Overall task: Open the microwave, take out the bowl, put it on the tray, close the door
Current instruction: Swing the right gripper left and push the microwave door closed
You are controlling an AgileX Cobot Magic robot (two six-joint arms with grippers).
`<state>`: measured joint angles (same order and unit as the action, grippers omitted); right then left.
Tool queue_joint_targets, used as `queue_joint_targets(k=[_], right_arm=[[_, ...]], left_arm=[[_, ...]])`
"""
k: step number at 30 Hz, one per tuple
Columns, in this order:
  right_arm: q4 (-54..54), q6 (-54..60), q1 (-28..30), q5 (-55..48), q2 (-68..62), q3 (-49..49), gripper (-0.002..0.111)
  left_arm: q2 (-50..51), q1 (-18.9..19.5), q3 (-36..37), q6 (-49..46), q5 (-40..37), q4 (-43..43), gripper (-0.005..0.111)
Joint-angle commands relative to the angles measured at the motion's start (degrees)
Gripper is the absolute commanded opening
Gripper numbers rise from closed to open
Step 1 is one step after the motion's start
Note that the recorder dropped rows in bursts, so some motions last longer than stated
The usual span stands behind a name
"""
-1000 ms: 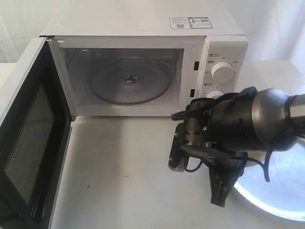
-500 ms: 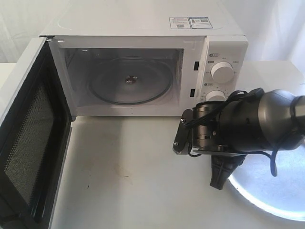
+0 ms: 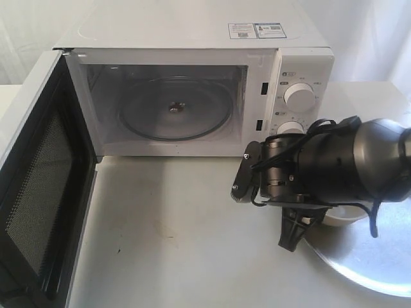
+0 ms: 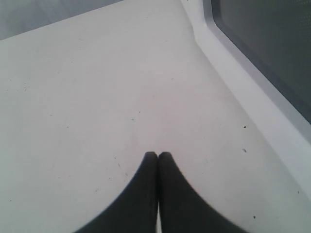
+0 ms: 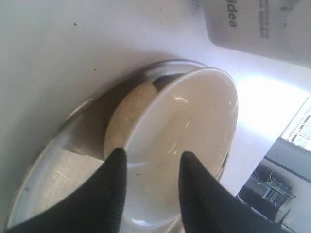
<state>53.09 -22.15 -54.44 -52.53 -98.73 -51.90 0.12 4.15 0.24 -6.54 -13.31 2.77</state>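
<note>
The white table (image 3: 173, 237) carries 2 things directly: the microwave (image 3: 186, 29) at the back, and the tray (image 3: 369, 263) lying apart, front right.

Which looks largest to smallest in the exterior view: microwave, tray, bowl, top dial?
1. microwave
2. tray, though the frame cuts it off
3. bowl and top dial: unsure, the arm hides most of the bowl

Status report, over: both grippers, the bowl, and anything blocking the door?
Left gripper shut, empty, beside the door. Right gripper open, straddling the rim of the bowl, which sits on the tray. Door open; nothing seen in its swing.
</note>
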Motion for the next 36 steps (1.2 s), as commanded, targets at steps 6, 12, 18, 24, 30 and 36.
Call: queue_joint_targets(k=[6,12,18,24,30,36], right_arm=[[0.13,1.54,-14.98,7.25,9.03,-7.01,0.000],[15.59,2.88,-22.20,46.72,11.08,-15.92,0.000],[20.21,6.06,-22.64,68.01,1.12,-31.49,0.000],[19.08,6.97,-22.64,62.77,-12.36,-44.38,0.000],[19.18,14.24,-22.64,51.86,-22.11,-54.35,0.000],[27.60,30.31,-22.64,32.30,-23.34,-55.37,0.000]], left_arm=[[-0.12,-0.21,-0.24,0.31,0.05,-0.22,0.000],[-0.12,-0.21,-0.24,0.31,0.05,-0.22,0.000],[-0.12,-0.21,-0.24,0.31,0.05,-0.22,0.000],[-0.12,-0.21,-0.24,0.31,0.05,-0.22,0.000],[-0.12,-0.21,-0.24,0.31,0.05,-0.22,0.000],[-0.12,-0.21,-0.24,0.31,0.05,-0.22,0.000]])
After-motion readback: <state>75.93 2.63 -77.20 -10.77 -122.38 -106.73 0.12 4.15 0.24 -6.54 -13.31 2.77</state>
